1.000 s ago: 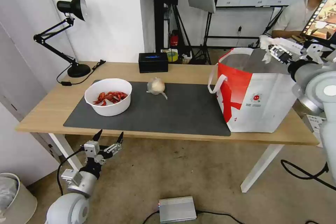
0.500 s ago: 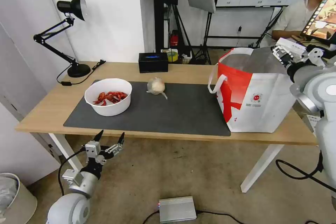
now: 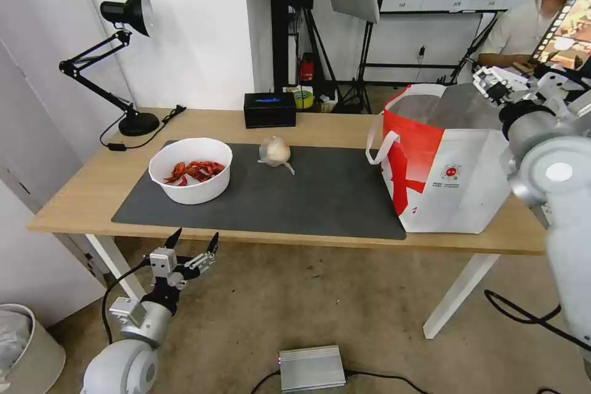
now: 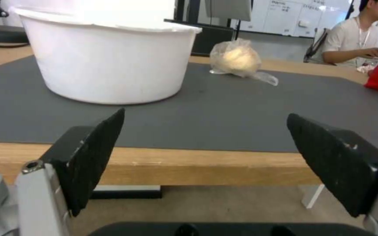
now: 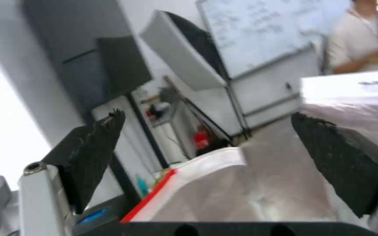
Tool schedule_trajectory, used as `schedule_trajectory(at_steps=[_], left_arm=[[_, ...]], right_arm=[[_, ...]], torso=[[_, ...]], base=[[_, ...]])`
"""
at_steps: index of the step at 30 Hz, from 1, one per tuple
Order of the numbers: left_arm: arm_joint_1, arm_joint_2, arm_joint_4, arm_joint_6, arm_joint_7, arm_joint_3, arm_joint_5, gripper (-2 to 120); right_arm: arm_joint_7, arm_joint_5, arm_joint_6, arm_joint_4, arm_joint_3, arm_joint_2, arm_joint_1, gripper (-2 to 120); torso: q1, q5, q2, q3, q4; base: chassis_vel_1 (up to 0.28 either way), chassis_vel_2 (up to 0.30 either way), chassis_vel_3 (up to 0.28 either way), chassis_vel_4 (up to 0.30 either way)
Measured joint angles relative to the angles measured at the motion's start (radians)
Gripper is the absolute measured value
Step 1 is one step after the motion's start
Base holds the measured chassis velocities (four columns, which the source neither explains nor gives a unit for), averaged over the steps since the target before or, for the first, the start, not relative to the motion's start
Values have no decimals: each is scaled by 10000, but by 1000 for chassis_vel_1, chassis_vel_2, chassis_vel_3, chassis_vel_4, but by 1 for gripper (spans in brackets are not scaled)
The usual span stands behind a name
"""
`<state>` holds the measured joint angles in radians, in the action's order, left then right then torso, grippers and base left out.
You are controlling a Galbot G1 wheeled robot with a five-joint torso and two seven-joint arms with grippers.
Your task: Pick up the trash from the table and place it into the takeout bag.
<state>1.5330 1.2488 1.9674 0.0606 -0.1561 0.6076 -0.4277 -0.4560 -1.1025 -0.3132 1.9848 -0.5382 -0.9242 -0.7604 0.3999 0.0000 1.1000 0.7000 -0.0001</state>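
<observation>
Right gripper (image 3: 492, 81), white tissue at its fingers 1.0 s ago, now spread empty above takeout bag (image 3: 446, 175) — tissue apparently dropped in. Bowl (image 3: 191, 170), balled bag (image 3: 274, 151) remain on mat, 9 o'clock of tote. Left gripper (image 3: 192, 248) splayed, idle in front of table (image 3: 74, 197).

On the bench (image 3: 80, 197), the bowl (image 3: 191, 170) sits at nine o'clock, the balled bag (image 3: 274, 151) at eleven, the takeout bag (image 3: 444, 160) at three.

takeout bag (image 3: 455, 178) interior unseen from head view, right wrist view blurred, bowl (image 4: 106, 55) top cropped
</observation>
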Motion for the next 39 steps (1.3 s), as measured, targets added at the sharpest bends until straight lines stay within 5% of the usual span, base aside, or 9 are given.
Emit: schedule_trajectory(at_steps=[10, 22, 39], left_arm=[[35, 102, -27, 28, -7, -68, 132, 100], [84, 139, 52, 73, 20, 42, 211, 100], [101, 192, 222, 231, 126, 104, 249, 100]], right_arm=[[2537, 1911, 1691, 982, -89, -315, -1585, 100], [3178, 4072, 2586, 2120, -259, -878, -3561, 100], [4027, 7189, 4059, 2228, 13, -2880, -6121, 100]], torso=[[0, -1, 0, 0, 2], [-1, -2, 1, -1, 2], [-1, -1, 1, -1, 1]], base=[[0, 0, 0, 0], [0, 0, 0, 0], [0, 0, 0, 0]])
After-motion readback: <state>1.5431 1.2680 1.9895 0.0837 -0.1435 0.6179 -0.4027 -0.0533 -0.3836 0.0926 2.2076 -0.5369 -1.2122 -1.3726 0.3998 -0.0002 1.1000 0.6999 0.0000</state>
